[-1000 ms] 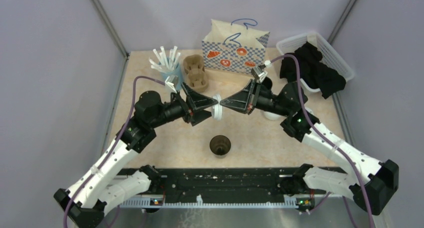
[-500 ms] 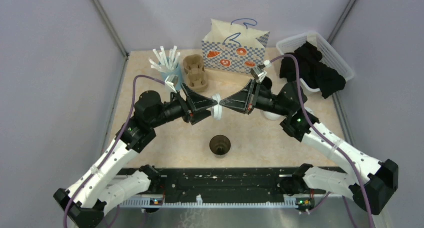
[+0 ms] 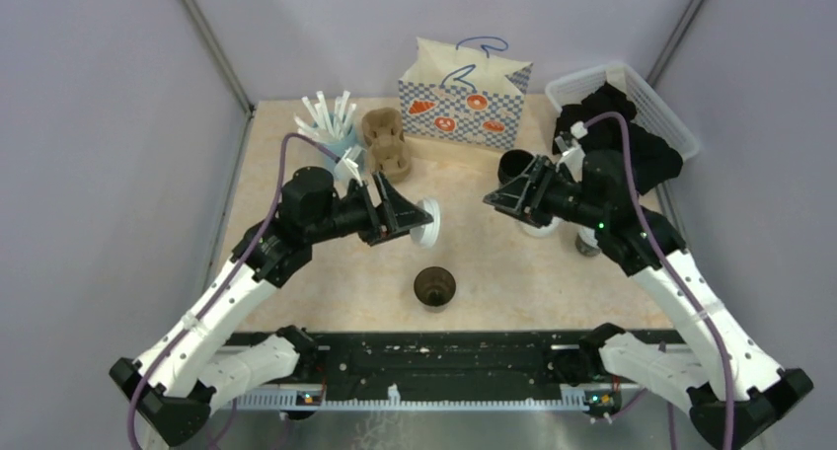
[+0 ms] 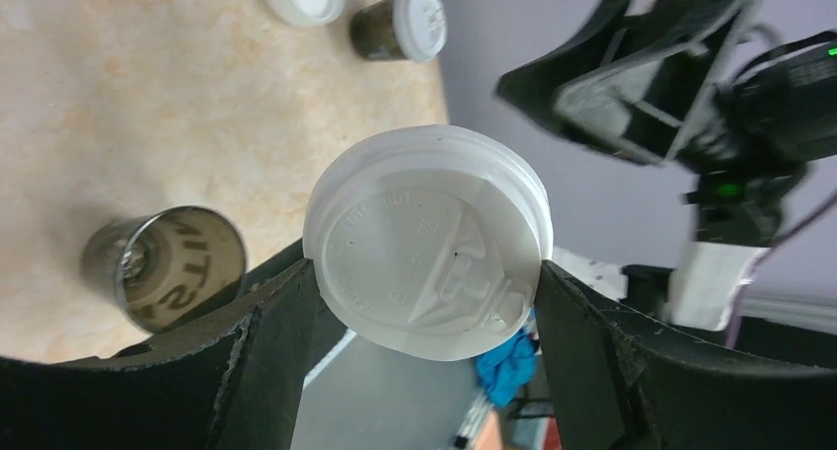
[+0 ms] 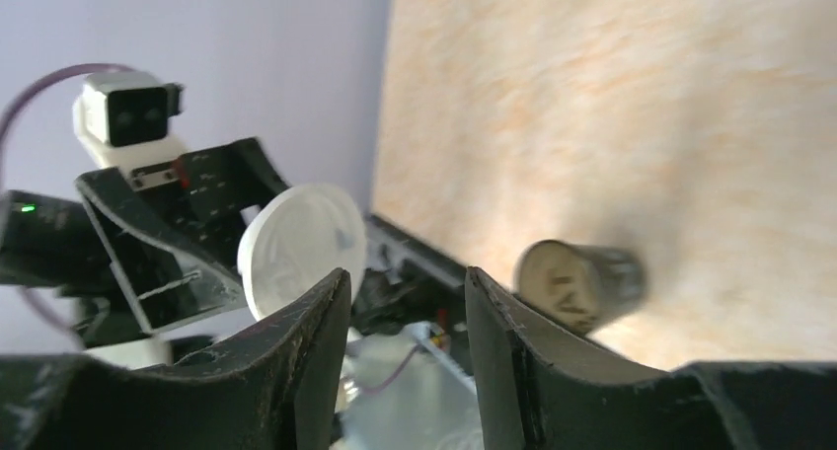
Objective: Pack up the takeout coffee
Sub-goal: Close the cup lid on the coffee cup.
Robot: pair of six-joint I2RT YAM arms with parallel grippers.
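My left gripper [image 3: 418,219] is shut on a round white sip lid [image 3: 427,223] and holds it by its rim above the table; in the left wrist view the lid [image 4: 426,255] sits between both fingers. An open black cup [image 3: 434,287], brown inside, stands below it near the front; it also shows in the left wrist view [image 4: 163,267] and the right wrist view [image 5: 577,282]. My right gripper [image 3: 496,192] is open and empty, apart from the lid to its left. A lidded cup [image 3: 589,243] and a loose lid [image 3: 538,229] lie under the right arm.
A patterned paper bag [image 3: 464,95] stands at the back. The brown pulp carrier [image 3: 385,144] and a light-blue cup of straws [image 3: 331,124] are at the back left. A white basket [image 3: 651,100] with black cloth is at the back right.
The right gripper has drawn back to the right, away from the lid. The left gripper has taken over the lid and has tilted it down a little.
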